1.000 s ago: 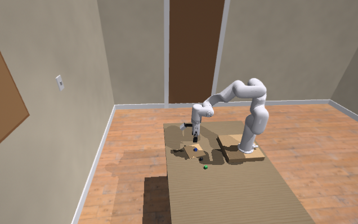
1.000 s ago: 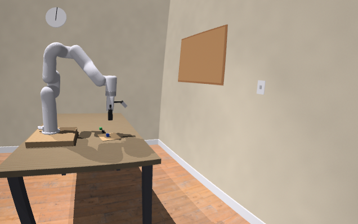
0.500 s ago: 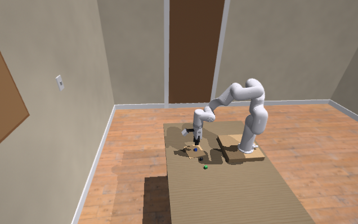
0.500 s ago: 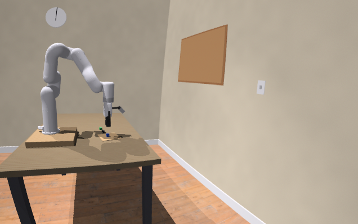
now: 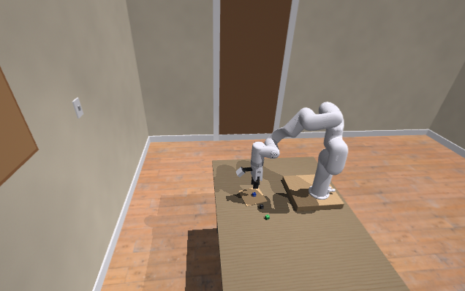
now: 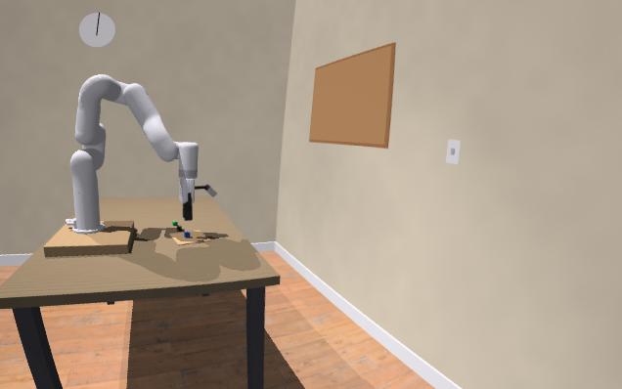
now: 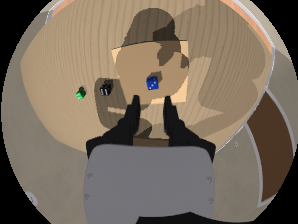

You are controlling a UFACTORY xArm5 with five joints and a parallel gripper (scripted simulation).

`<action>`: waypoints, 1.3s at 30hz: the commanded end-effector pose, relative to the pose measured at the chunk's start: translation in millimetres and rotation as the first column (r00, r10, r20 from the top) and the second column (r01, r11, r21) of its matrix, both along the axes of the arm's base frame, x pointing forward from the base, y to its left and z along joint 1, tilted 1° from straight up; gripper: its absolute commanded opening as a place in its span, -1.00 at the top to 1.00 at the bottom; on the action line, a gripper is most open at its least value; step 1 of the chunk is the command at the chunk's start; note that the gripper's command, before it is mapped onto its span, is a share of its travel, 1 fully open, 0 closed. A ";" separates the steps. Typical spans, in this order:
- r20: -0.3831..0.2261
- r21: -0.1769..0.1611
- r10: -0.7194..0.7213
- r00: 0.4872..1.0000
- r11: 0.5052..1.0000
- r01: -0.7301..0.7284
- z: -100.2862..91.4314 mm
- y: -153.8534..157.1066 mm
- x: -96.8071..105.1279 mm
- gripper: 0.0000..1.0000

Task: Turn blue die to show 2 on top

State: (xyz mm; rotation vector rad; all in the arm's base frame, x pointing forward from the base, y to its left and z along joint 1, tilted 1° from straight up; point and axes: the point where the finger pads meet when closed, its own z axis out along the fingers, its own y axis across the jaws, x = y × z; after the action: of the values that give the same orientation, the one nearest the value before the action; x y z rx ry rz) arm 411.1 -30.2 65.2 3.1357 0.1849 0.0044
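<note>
Blue die [image 5: 254,194] [image 6: 187,235] [image 7: 152,83] sits on mat [image 5: 252,199] [image 6: 182,240] [image 7: 135,67], gripper [image 5: 255,187] [image 6: 188,219] [image 7: 151,103] above it part-open, holding nothing, top number unreadable, so turn probably undone; grasp, turn to 2, release and retreat likely left, black die [image 5: 261,206] [image 6: 179,229] [image 7: 105,89] near.

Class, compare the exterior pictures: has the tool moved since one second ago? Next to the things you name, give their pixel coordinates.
Yes. The tool [image 5: 255,187] [image 6: 188,218] [image 7: 151,103] has moved down, closer to the mat [image 5: 248,199] [image 6: 181,240] [image 7: 135,65] beneath it.
</note>
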 end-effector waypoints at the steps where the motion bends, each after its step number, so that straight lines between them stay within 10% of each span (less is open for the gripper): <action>1: 0.004 0.000 0.000 1.000 1.000 0.000 1.2 -0.1 1.3 0.28; 39: 0.004 0.000 0.000 1.000 1.000 0.000 -18.1 -0.4 1.2 0.28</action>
State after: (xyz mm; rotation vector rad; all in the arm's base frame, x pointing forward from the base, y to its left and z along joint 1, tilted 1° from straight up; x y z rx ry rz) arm 411.1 -30.5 50.7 3.1357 0.1849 0.0050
